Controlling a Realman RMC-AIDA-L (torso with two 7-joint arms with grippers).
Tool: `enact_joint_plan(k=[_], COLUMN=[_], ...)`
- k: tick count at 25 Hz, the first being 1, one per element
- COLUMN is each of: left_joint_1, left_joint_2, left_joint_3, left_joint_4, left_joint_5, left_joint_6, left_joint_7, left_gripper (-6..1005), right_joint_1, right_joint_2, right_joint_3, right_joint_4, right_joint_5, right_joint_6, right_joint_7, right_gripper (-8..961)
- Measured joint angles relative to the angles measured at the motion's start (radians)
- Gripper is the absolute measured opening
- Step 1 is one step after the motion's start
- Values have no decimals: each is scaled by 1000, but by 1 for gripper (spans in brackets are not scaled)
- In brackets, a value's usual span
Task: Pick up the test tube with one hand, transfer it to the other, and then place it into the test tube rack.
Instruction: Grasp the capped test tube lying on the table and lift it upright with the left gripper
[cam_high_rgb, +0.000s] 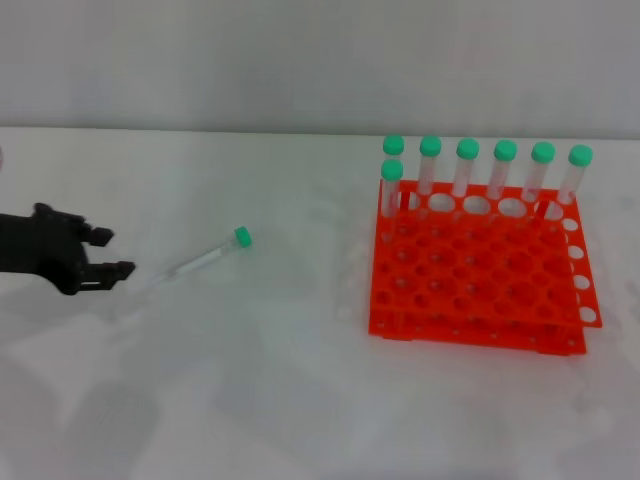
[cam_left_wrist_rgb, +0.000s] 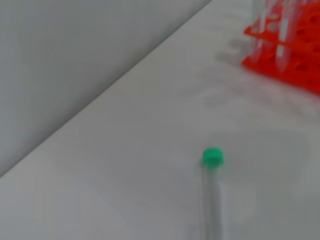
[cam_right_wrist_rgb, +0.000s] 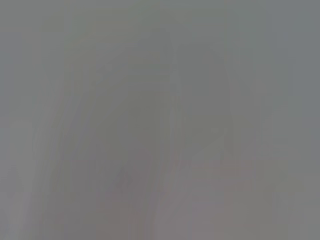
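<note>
jaws parted, left gripper (cam_high_rgb: 112, 252) faces test tube (cam_high_rgb: 205, 256), rack (cam_high_rgb: 478, 268) well apart.

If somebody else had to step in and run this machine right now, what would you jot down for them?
Left gripper: black, open, low over the white table, just short of the lying tube's clear end, not touching it.
Right gripper: not in view.
Slim clear test tube with the green cap lies flat on the table, left of the bright orange rack. Seven other green-capped tubes stand along the rack's far side.
Done: nothing yet.
Left: grasp, hand over, place in rack.
</note>
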Motion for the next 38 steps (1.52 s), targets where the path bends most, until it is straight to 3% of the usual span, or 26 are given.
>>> enact_joint_plan(k=[9, 24, 38], left_joint_1=[-9, 24, 46], left_joint_2=[-2, -1, -2], left_joint_3=[0, 0, -2], left_joint_4=[65, 260, 292], left_joint_5=[-5, -35, -42], left_joint_6=[-33, -234, -254], left_joint_7=[2, 80, 106], left_gripper=[528, 527, 527], right_joint_1=[-2, 2, 1], right_joint_2=[1, 1, 1], right_joint_3=[-1, -1, -1], right_joint_4=[4, 13, 28], right_joint_5=[3, 0, -2], right_joint_6=[0, 15, 15], right_joint_7=[16, 17, 24], right_gripper=[650, 650, 649])
